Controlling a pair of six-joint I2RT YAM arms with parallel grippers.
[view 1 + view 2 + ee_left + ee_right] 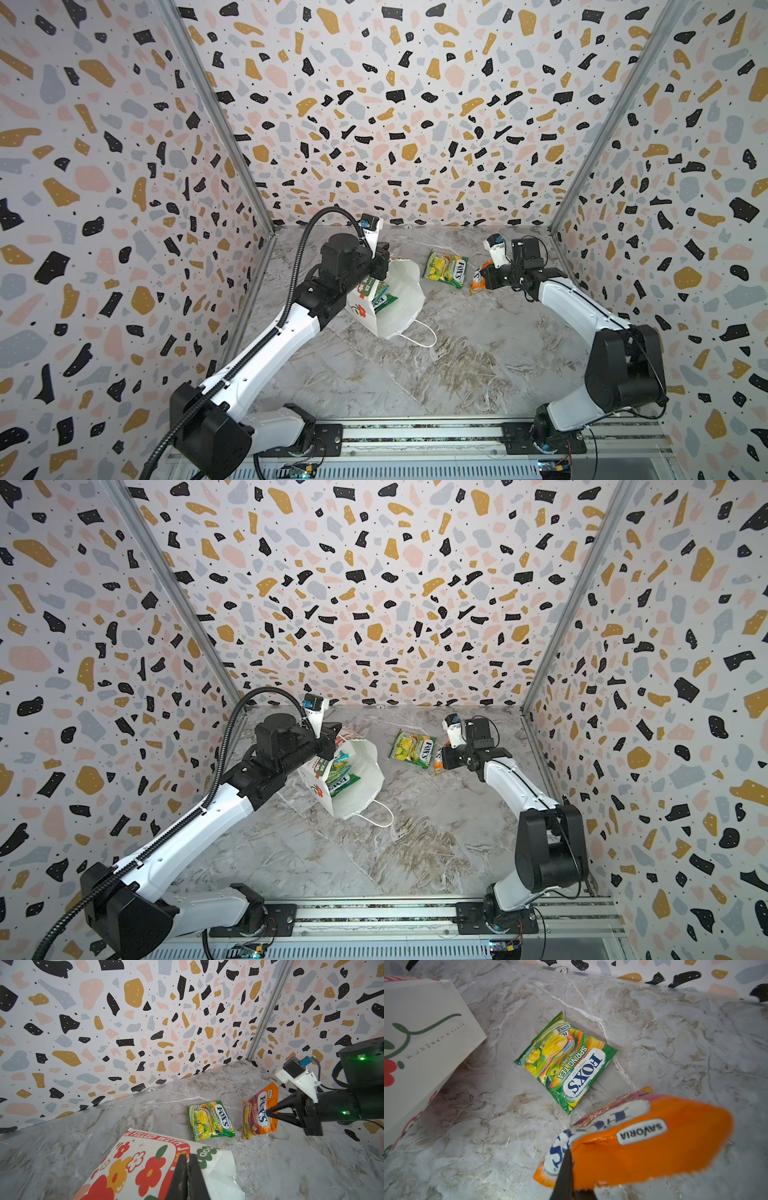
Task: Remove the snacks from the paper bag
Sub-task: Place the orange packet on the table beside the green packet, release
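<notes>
Right gripper (266, 1113) is clamping the orange packet (254, 1122), probably placing it away from the paper bag (216, 1167); left gripper (187, 1157) is pinching its rim; next, releasing and reaching inside.

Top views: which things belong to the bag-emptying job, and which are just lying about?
Job:
- paper bag, pinched by left gripper
- orange packet in right gripper
- green packet, already out
- more packets inside the bag

Not job, only fixtures:
- marble table
- patterned walls
- base rail
</notes>
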